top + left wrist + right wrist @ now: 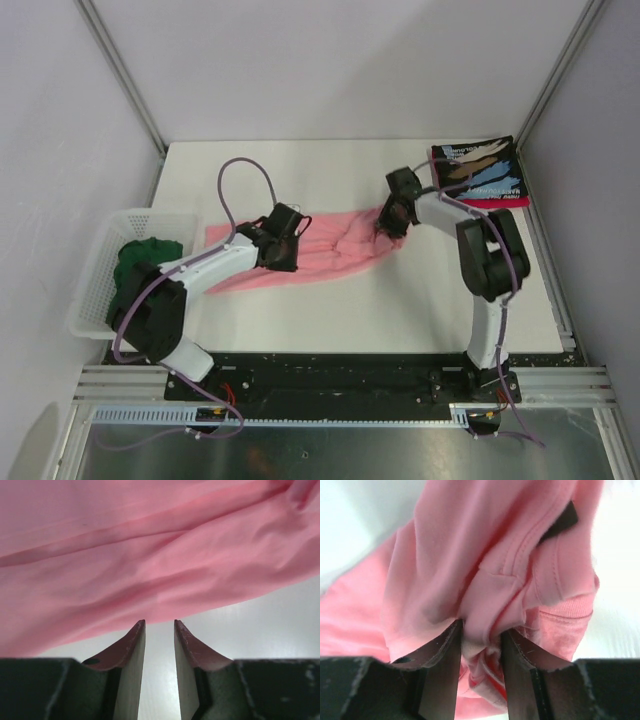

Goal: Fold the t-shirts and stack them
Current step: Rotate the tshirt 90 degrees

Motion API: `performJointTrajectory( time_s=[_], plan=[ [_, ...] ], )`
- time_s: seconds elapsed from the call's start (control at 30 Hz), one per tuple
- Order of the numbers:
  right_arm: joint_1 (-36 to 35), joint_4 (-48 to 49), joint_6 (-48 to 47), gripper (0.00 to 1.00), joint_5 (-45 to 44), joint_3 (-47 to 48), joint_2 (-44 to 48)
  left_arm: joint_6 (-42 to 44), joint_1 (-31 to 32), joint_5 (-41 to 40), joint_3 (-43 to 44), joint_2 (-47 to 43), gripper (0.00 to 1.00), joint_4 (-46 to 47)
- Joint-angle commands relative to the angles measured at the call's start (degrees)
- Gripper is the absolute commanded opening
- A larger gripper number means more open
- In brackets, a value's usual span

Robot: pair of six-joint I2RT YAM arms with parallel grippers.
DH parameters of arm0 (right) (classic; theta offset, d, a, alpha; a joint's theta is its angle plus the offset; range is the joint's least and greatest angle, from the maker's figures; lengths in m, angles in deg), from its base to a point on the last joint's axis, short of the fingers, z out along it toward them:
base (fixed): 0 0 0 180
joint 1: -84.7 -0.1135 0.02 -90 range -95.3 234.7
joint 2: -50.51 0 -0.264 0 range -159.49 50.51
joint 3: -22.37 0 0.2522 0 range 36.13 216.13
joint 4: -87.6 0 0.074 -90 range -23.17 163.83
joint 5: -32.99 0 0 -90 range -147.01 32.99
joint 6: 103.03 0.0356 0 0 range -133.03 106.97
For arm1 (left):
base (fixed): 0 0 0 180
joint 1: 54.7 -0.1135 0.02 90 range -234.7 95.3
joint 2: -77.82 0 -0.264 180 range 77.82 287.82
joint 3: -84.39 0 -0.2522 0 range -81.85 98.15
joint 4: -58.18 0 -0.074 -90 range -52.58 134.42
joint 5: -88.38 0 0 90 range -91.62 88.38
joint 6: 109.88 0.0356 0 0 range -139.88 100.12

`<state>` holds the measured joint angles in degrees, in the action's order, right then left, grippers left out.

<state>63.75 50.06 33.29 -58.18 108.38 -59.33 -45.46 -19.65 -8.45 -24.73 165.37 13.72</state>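
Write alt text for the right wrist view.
The right gripper pinches a bunched fold of the pink tee between its jaws, seen close up, with a stitched hem showing at the right. The white table shows blurred at the upper left.

Pink tee (335,252) across table (300,170), left gripper (283,248) and right gripper (388,224) at it, green tee (140,262) in basket (92,275), printed tee (482,172) back right.

Matt pink cloth t-shirt (335,252), white plastic basket (92,290)
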Motion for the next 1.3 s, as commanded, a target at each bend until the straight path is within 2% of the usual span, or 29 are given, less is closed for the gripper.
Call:
performJointTrajectory(
  time_s=[0.0,0.23,0.33,0.43,0.5,0.63,0.97,1.07,1.27],
  plan=[
    [0.62,-5.66,-11.47,0.4,-1.48,15.44,-11.09,4.4,-2.48,-9.9,3.51,2.27,0.34,-4.19],
    [1.43,-18.25,-26.34,0.46,-12.53,48.18,-30.64,9.29,-3.44,-17.06,6.98,6.84,0.34,-8.77],
    [2.02,-19.95,-30.67,0.54,-12.82,59.25,-35.82,10.48,-3.49,-17.8,7.28,7.89,0.34,-9.53],
    [2.15,-20.51,-32.89,0.64,-11.03,65.15,-37.32,11.53,-3.6,-18.98,7.23,8.9,0.35,-9.72],
    [2.19,-19.58,-32.99,0.68,-9.09,65.04,-35.69,12.21,-3.76,-18.87,7.55,10.55,0.34,-9.84],
    [2.41,-17.14,-31.08,0.72,-8.05,58.87,-29.4,12.42,-3.79,-16.38,8.07,13.3,0.34,-9.92],
    [7.75,-11.92,-21.65,0.69,-1.5,41.94,-18.95,12.66,-1.18,-6.54,7.78,18.8,0.3,-10.04],
    [8.85,-10.98,-20.14,0.66,-0.36,40.36,-18.78,11.57,0.83,-2.13,8.47,19.12,0.3,-10.08],
    [10.61,-11.3,-17.62,0.5,-1.2,39.97,-20.12,7.51,6.01,6.31,10.79,18.9,0.29,-9.95]
  ],
)
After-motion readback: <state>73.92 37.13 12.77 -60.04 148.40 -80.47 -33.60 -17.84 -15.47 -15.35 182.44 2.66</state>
